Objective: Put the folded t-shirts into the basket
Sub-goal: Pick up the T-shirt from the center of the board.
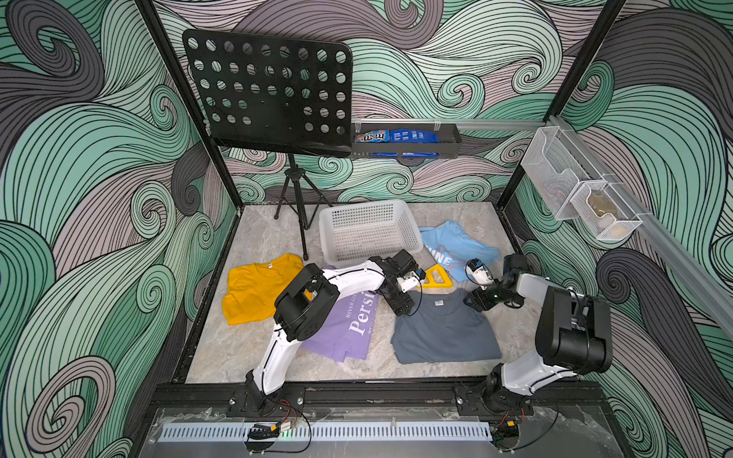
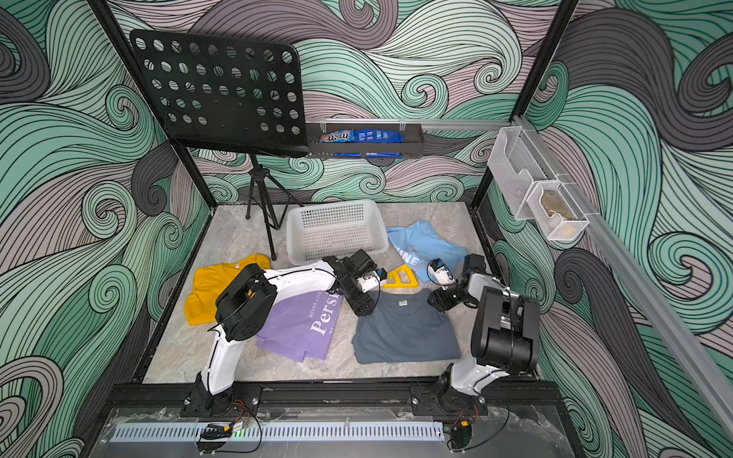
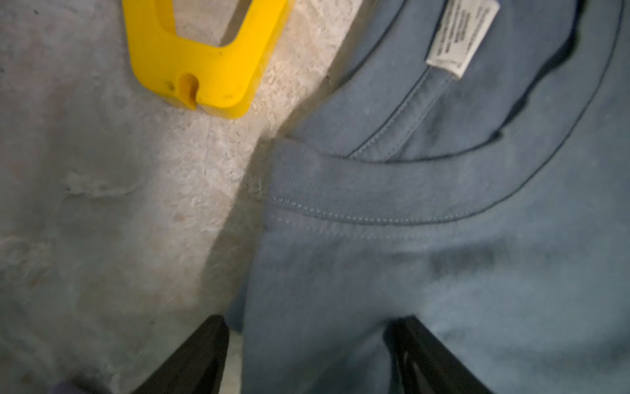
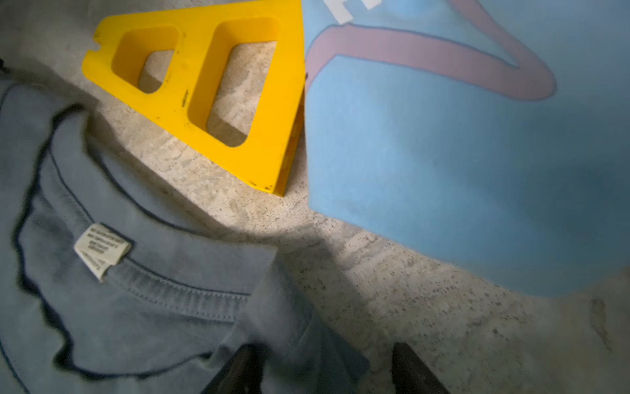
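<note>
Step in hand, as judged: first pick. Slate-grey t-shirt [image 1: 444, 333] is laid flat on table [image 1: 273, 238], near empty basket [image 1: 369, 222].
Left gripper [image 3: 308, 322] and right gripper [image 4: 324, 348] are set at collar-end corners, jaws apart astride cloth edge, nothing clamped.
Lilac t-shirt [image 1: 349, 329], mustard t-shirt [image 1: 254, 289] and light blue t-shirt [image 1: 456, 242] are left untouched.
Next move, as judged: both pinches to be closed together, fold kept level when lifted, yellow triangle [image 1: 434, 277] avoided.

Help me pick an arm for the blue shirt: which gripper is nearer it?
Right. The right gripper sits at a corner of the grey shirt, just short of the blue shirt; the left gripper is at its opposite corner, past the yellow triangle.
</note>
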### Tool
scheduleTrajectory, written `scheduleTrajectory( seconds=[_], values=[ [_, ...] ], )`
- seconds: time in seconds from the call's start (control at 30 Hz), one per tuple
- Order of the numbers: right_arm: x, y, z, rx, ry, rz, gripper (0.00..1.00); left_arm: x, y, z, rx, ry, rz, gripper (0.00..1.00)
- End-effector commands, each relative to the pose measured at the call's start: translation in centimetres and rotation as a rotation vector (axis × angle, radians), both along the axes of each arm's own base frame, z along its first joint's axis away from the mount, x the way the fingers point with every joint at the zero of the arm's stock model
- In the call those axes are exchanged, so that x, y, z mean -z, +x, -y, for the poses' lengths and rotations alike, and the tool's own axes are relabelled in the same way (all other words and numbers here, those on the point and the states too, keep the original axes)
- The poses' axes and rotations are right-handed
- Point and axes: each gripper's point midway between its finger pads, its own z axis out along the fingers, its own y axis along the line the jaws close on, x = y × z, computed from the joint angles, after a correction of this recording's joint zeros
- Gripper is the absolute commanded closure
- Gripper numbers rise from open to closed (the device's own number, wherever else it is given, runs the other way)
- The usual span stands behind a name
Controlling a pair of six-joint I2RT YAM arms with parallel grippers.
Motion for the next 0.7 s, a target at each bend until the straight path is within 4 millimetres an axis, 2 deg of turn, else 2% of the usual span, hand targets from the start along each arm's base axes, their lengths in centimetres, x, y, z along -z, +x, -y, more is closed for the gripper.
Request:
scheduleTrajectory(
  seconds=[0.0,0.13,0.27,0.3,0.47,0.5,0.6,0.67],
  values=[
    [2.1,-3.6,-1.3,-0.02,0.029,-0.128,0.42,1.5,-1.9,-0.1,-0.009,-0.003,-0.076,0.3],
    [1.9,-3.4,-1.9,-0.028,0.06,-0.109,0.55,2.1,-2.3,0.3,-0.047,-0.037,-0.112,0.42],
    [1.2,-3.0,-2.4,-0.04,0.082,-0.065,0.68,2.0,-2.5,0.5,-0.088,-0.058,-0.136,0.6],
    [0.7,-2.8,-2.7,-0.044,0.099,-0.043,0.72,1.7,-2.3,0.6,-0.096,-0.071,-0.133,0.68],
    [-2.0,-1.5,-3.9,-0.078,0.167,0.073,0.9,-1.9,-1.2,1.2,-0.101,-0.152,-0.085,0.97],
    [-2.6,-1.3,-4.1,-0.087,0.179,0.098,0.93,-2.5,-0.9,1.2,-0.107,-0.168,-0.077,1.0],
    [-4.2,-1.1,-4.8,-0.114,0.205,0.166,1.0,-5.1,0.1,1.1,-0.106,-0.237,-0.054,1.0],
    [-4.9,-1.0,-5.0,-0.125,0.209,0.198,1.0,-6.6,0.8,0.6,-0.109,-0.272,-0.033,1.0]
  ],
)
